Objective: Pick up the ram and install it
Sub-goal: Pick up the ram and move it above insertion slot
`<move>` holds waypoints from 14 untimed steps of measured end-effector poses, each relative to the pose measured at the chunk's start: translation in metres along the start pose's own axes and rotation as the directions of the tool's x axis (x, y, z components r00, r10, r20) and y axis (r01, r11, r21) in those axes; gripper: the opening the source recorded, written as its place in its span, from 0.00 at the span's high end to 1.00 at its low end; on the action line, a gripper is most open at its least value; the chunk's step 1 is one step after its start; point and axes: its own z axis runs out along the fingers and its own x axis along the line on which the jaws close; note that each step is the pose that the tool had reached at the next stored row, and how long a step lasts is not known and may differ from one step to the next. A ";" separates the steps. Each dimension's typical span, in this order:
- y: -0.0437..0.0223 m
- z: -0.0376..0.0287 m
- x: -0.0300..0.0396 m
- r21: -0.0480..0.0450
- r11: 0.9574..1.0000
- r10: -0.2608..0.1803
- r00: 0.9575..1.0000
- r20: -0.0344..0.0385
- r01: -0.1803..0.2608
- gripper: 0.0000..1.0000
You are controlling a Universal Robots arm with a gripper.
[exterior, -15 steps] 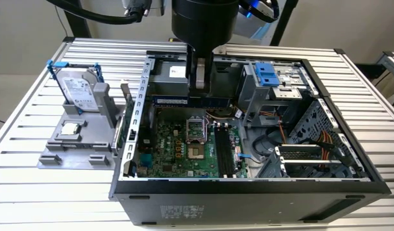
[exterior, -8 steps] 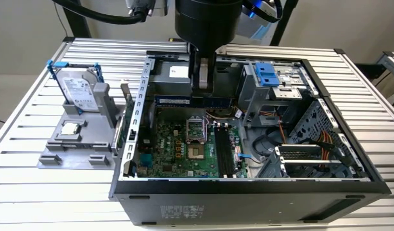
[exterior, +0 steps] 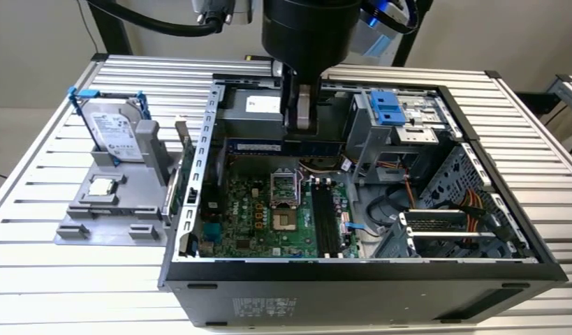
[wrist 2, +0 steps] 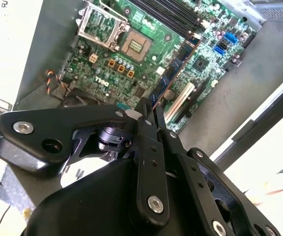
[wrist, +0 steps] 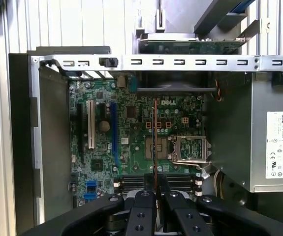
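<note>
My gripper hangs above the open computer case, shut on the ram. The ram is a long dark blue stick held level above the back part of the green motherboard. Both wrist views show it edge-on, running out from the closed fingertips as a thin blue strip and a thin line. The black memory slots lie lower and nearer the case's front; they also appear under the fingers. The ram lies crosswise to these slots and is not touching them.
A grey fixture at the exterior view's left carries a silver hard drive with blue rails and a small square processor chip. Inside the case are the power supply, a drive cage with a blue tab, cables and the processor socket.
</note>
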 end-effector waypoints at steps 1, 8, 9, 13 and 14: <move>-0.0011 0.0000 0.0000 0.000 1.000 0.000 1.000 0.000 0.000 1.00; -0.0091 0.0000 -0.0003 0.000 1.000 0.000 1.000 0.000 0.000 1.00; -0.0101 -0.0002 -0.0004 0.000 1.000 0.000 1.000 0.000 0.000 1.00; -0.0140 -0.0002 -0.0005 0.000 1.000 0.000 1.000 0.000 0.000 1.00; -0.0150 -0.0002 -0.0005 0.000 1.000 0.000 1.000 0.000 0.000 1.00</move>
